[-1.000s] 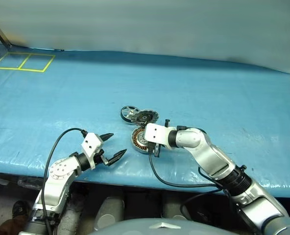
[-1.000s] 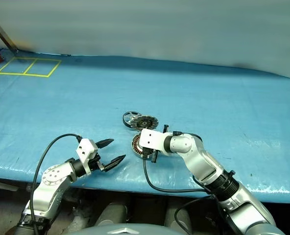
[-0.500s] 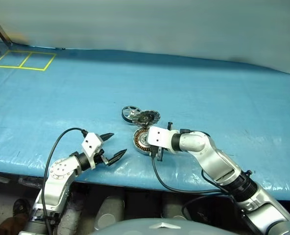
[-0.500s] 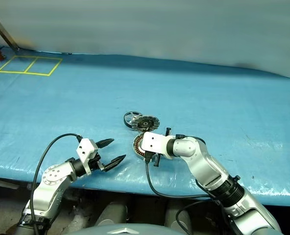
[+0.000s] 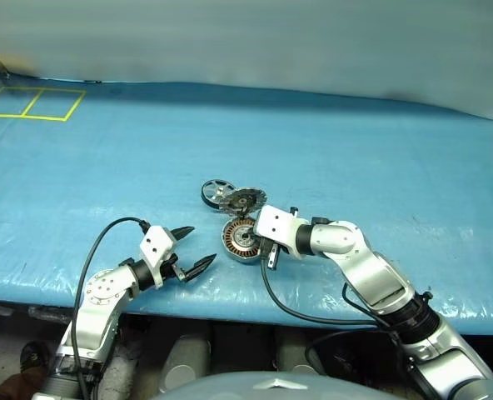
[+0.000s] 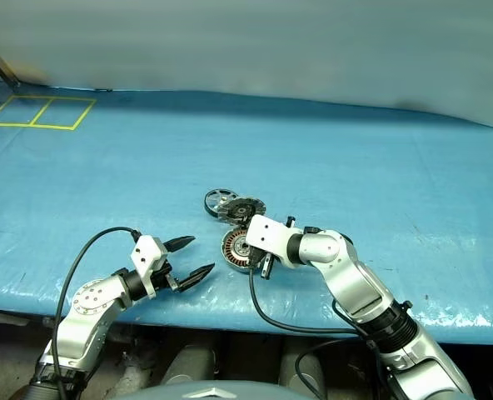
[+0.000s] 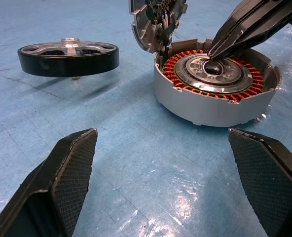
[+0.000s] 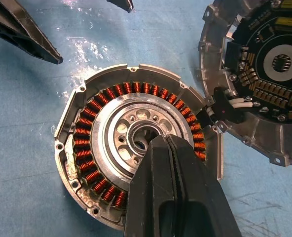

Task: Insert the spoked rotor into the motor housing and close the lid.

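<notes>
The motor housing (image 8: pixel 91 148), a round silver can with copper windings, lies on the blue table near the front edge. My right gripper (image 8: pixel 162 140) is shut and holds nothing, with its tips pointing down at the housing's central hub (image 7: pixel 207 66). The lid (image 5: pixel 246 198) leans tilted against the housing's far rim, its circuit-board face (image 8: pixel 264 74) showing and wires joining it to the housing. Just beyond the lid on the left, the spoked rotor (image 7: pixel 67 52) lies flat on the table. My left gripper (image 5: pixel 200 245) hangs open and empty, a short way to the left of the housing.
The blue table sheet (image 5: pixel 355 158) stretches wide behind and to both sides. Yellow tape squares (image 5: pixel 30 102) mark the far left corner. The front table edge (image 5: pixel 230 304) runs close under both grippers. A black cable (image 5: pixel 97 250) loops from my left wrist.
My right wrist has rolled a little and more of the housing shows beside it. The left arm has kept still. The whole picture has shifted slightly.
</notes>
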